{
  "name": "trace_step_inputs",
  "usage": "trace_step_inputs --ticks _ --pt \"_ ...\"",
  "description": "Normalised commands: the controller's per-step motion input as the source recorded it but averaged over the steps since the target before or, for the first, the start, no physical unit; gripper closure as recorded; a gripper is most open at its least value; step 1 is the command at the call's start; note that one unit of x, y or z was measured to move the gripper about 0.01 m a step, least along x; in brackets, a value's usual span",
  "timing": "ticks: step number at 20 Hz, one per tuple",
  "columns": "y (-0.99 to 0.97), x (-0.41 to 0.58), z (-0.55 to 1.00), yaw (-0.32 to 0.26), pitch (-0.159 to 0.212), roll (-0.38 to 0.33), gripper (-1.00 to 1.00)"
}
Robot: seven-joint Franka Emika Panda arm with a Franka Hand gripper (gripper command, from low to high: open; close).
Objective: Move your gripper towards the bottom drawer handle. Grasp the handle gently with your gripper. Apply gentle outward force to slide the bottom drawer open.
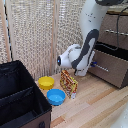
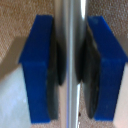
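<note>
Gripper [image 2: 71, 65] closure is shown in the wrist view: the two blue fingertips [image 2: 39, 67] stand on either side of the bottom drawer handle [image 2: 71, 50], and the dark inner pads press against the silver bar from both sides, so the claw is pinching the handle. The bar runs through the centre of that frame from edge to edge, with brown drawer front blurred behind it. In the exterior view the white arm [image 1: 90, 30] descends from the upper centre of the frame, bends at a bulky joint in the middle of the frame, and reaches toward the cabinet at the right edge; the claw's blue fingertips show at the drawer handle there, so its contact point is visible in that view. The bottom drawer [image 1: 111, 67] sits at the middle right of the frame, its dark brown front standing forward of the cabinet body, with a dark gap visible above its top edge. The silver bar [image 1: 101, 67] shows as a thin line on that front, just beside the arm's wrist. A shorter-fronted drawer [image 1: 116, 30] with its own silver bar lies above it at the upper right. On the wooden table top in the lower centre of the frame are a yellow bowl [image 1: 46, 82], a blue bowl [image 1: 56, 96] near it, and a patterned snack bag [image 1: 68, 83] standing just beside both. A black fabric box [image 1: 20, 97] fills the lower left corner.
</note>
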Motion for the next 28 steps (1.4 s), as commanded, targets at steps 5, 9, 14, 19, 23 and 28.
trace_step_inputs --ticks 5,9,14,19,23,28 --pt "0.31 0.113 0.00 -0.052 0.017 -0.014 -1.00" --pt "0.14 0.034 0.00 -0.002 0.007 -0.029 -1.00" --pt "0.10 0.085 0.24 -0.011 0.015 -0.041 -1.00" --pt "0.20 0.159 0.54 -0.063 0.064 0.000 -1.00" --pt "0.13 0.151 0.64 -0.106 0.077 0.050 -1.00" --pt "0.15 0.018 0.48 -0.176 0.048 0.198 -1.00"
